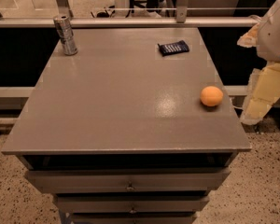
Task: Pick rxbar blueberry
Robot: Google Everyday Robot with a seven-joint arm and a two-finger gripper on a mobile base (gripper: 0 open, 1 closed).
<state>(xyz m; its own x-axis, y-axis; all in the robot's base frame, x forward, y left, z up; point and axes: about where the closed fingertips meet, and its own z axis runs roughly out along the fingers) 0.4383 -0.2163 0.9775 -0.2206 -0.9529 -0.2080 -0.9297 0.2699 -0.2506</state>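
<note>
The rxbar blueberry (173,47) is a small flat dark navy bar with rows of pale lettering. It lies flat on the grey table top (121,97), near the far right corner. My gripper (260,101) hangs off the table's right side, beyond the edge and level with the orange ball. It is well apart from the bar, nearer to me and to its right, and it holds nothing that I can see.
An orange ball (211,96) sits near the table's right edge, close to the gripper. A silver metal can (66,34) stands upright at the far left corner. Drawers (129,181) run below the front edge. A rail crosses behind the table.
</note>
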